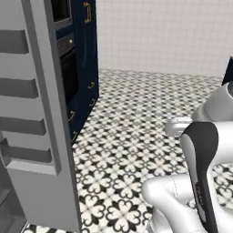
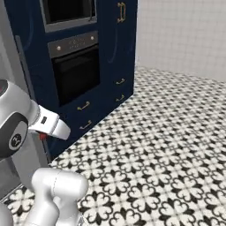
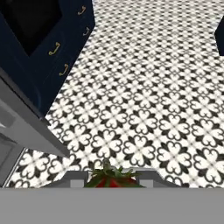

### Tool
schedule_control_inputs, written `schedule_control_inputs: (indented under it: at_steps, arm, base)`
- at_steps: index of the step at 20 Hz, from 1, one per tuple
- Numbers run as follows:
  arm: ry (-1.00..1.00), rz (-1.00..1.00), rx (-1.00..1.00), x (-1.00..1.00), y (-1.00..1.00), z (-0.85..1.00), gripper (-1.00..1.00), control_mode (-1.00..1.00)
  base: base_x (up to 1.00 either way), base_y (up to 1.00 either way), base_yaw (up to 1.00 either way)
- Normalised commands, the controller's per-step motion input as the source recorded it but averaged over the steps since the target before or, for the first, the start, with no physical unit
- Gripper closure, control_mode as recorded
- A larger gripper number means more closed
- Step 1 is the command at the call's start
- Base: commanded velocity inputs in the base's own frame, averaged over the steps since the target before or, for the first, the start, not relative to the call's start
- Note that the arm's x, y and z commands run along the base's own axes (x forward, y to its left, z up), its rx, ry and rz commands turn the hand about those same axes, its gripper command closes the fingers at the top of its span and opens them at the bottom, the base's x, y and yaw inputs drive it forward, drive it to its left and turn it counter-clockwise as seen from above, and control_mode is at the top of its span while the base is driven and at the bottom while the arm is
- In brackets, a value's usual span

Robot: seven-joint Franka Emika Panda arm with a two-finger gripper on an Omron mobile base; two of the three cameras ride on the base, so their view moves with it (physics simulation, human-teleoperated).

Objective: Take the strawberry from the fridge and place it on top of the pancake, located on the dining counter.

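Observation:
The strawberry (image 3: 114, 181), red with green leaves, sits between my two fingertips at the bottom of the hand view; my gripper (image 3: 113, 178) is shut on it and hangs above the patterned floor. In the right base view a bit of the red strawberry (image 2: 43, 136) peeks out under my hand. The fridge (image 1: 38, 118) stands at the left with its light-grey door open, door shelves facing me; its edge (image 3: 26, 127) also crosses the hand view. The pancake is out of view, and only an edge of the dining counter shows.
Navy cabinets with a built-in oven (image 2: 75, 75) and gold handles stand beside the fridge. Black-and-white patterned floor (image 1: 136, 118) stretches to a white tiled wall (image 1: 159, 32). A dark navy edge (image 1: 227, 70) shows at the far right.

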Motion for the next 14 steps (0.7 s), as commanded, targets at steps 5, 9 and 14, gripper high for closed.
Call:
schedule_control_inputs:
  at_steps: [5, 9, 14]
  arm:
    - [0.0, 0.0, 0.0, 0.0, 0.0, 0.0, 1.0, 1.0]
    - [0.0, 0.0, 0.0, 0.0, 0.0, 0.0, 1.0, 1.0]
    - [0.0, 0.0, 0.0, 0.0, 0.0, 0.0, 1.0, 1.0]
  base:
    - [0.03, -0.15, -0.76]
    - [0.78, -0.25, -0.55]
    - [1.0, -0.01, -0.23]
